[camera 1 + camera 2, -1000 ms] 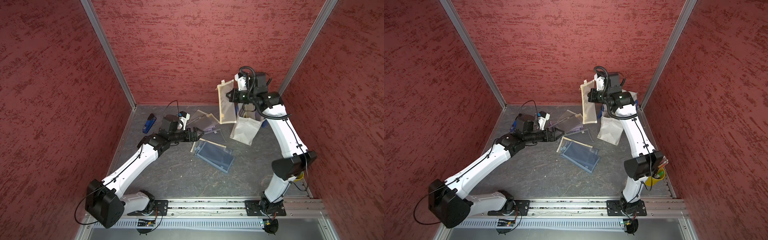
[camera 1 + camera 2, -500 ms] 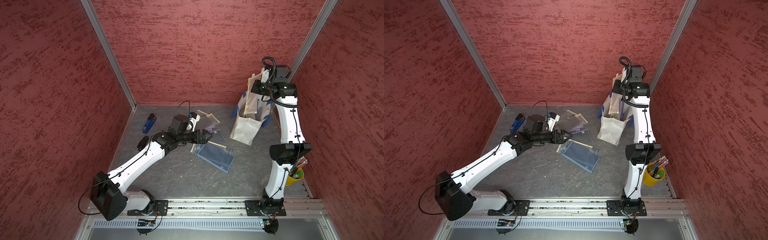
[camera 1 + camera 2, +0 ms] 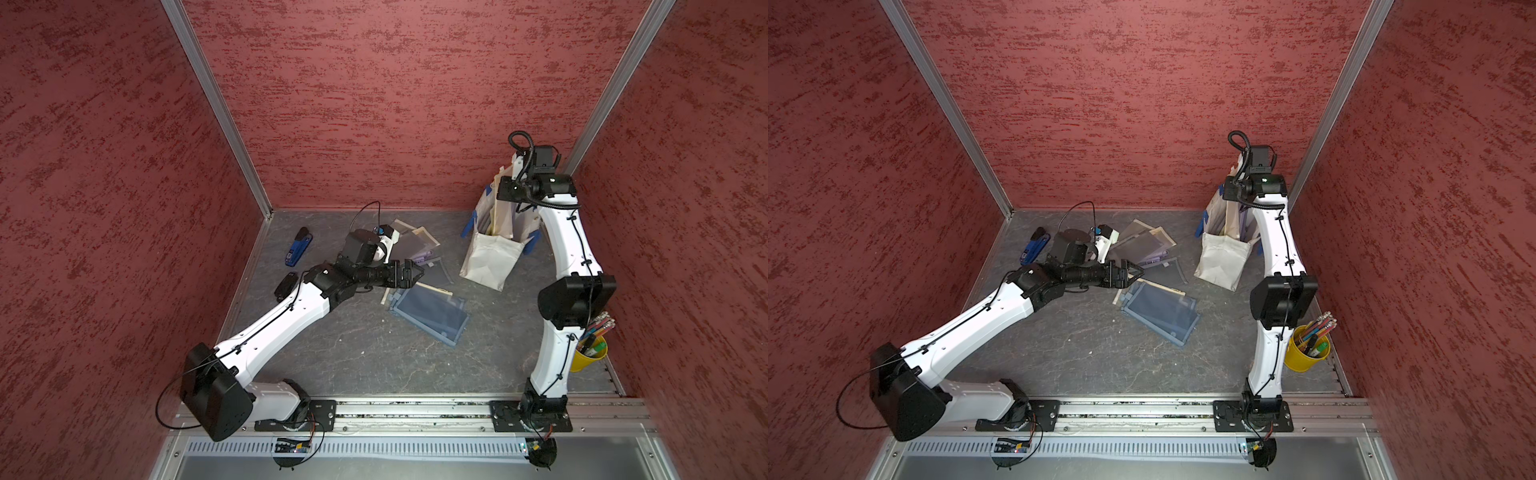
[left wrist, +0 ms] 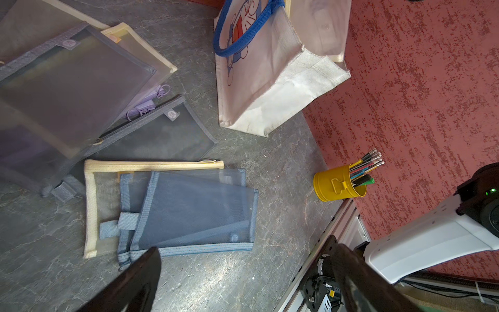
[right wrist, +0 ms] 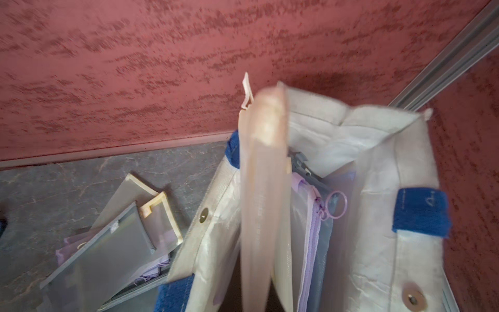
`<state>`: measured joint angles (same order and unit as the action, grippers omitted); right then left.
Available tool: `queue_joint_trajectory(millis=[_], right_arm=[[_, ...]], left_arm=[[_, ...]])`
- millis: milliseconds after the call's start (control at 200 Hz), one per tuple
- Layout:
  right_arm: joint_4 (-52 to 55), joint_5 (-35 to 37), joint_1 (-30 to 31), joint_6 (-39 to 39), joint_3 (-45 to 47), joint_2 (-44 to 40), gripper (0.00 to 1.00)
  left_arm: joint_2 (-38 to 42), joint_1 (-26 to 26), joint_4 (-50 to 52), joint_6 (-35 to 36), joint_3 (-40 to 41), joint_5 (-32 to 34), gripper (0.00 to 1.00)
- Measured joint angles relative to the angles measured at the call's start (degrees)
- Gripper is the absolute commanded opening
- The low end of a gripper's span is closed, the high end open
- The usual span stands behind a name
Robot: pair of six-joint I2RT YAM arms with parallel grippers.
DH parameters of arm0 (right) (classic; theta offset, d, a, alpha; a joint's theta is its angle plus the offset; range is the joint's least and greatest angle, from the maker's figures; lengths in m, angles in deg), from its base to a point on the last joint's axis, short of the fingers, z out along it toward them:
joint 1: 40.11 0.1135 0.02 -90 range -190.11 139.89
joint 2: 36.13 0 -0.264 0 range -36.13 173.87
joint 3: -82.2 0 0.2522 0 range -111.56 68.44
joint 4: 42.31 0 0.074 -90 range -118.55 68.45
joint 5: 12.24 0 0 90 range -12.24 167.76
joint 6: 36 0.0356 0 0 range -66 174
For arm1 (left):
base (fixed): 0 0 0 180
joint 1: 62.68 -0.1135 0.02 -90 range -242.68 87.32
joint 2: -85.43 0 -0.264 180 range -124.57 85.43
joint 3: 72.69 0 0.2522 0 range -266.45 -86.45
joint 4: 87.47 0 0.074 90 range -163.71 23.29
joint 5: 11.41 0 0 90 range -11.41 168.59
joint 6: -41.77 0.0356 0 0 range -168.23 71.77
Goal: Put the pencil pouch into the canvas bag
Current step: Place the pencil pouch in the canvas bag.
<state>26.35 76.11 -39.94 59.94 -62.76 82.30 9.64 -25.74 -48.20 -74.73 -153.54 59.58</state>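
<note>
A second ago my right gripper (image 3: 508, 192) was carrying the cream mesh pencil pouch (image 5: 263, 175) in open air beside the canvas bag (image 3: 490, 257). Now the arm has swung to the back corner and the pouch hangs edge-down in the bag's mouth. Its lower part is between the walls and its top edge is still above the rim. The jaws are clamped shut on it, so it isn't delivered yet. A lilac-zipped pouch (image 5: 310, 229) already stands inside, just beside it. I judge that only the let-go remains for this one. I'd lower a little first so it can't tip out over the rim. My left gripper (image 3: 417, 273) has crept forward, jaws spread wide and empty, and hovers by the blue mesh pouch (image 4: 194, 210) in the loose pile on the table (image 3: 353, 353).
</note>
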Motion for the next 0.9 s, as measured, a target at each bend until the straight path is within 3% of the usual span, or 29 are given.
queue_joint_trajectory(millis=[210, 546, 721, 902], right_arm=[[-3.28, 0.55, 0.00, 0.90, 9.33, -0.02, 0.00], [-5.81, 2.05, -0.31, 4.44, 13.09, -0.02, 0.00], [-6.36, 2.56, -0.66, 5.42, 13.27, -0.02, 0.17], [-7.13, 2.54, -0.66, 5.44, 13.88, -1.14, 0.46]], left_arm=[[0.00, 0.11, 0.24, 0.00, 0.00, 0.09, 0.99], [-0.96, 0.85, 0.57, 0.02, -0.15, 0.39, 0.99], [-1.14, 1.09, 0.63, 0.02, -0.20, 1.05, 0.99], [-1.18, 1.09, 0.61, 0.00, -0.22, 1.11, 0.99]])
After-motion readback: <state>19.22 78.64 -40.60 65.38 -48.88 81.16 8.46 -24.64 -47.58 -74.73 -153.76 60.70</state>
